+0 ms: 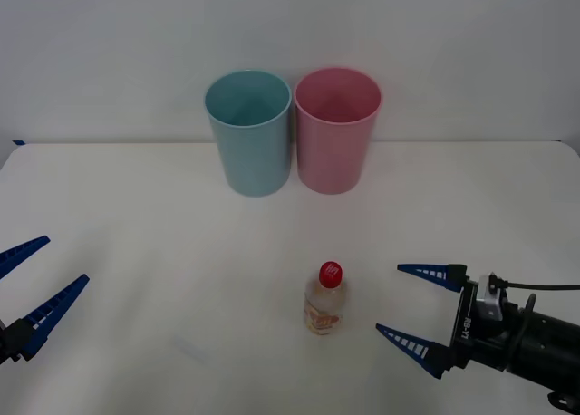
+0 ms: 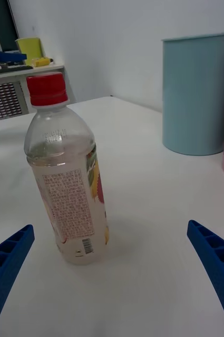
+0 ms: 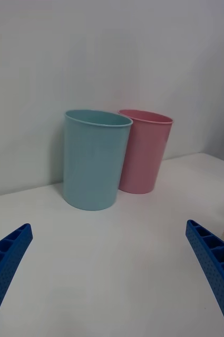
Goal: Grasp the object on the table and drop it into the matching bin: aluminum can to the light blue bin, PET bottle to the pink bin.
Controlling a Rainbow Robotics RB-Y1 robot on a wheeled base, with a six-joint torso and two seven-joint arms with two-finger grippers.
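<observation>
A small clear PET bottle (image 1: 325,299) with a red cap and an orange-and-white label stands upright on the white table (image 1: 163,252); up close the bottle (image 2: 67,179) has nothing touching it. My right gripper (image 1: 410,311) is open just right of it, fingers pointing at the bottle, a short gap away. The light blue bin (image 1: 249,131) and the pink bin (image 1: 336,130) stand side by side at the back, also seen as the blue bin (image 3: 95,158) and pink bin (image 3: 144,150). My left gripper (image 1: 34,284) hangs open at the left edge.
A plain white wall rises behind the bins. The right arm's black wrist (image 1: 517,333) with a cable lies low over the table's front right. In the right wrist view a shelf with a yellow box (image 2: 30,48) stands far off.
</observation>
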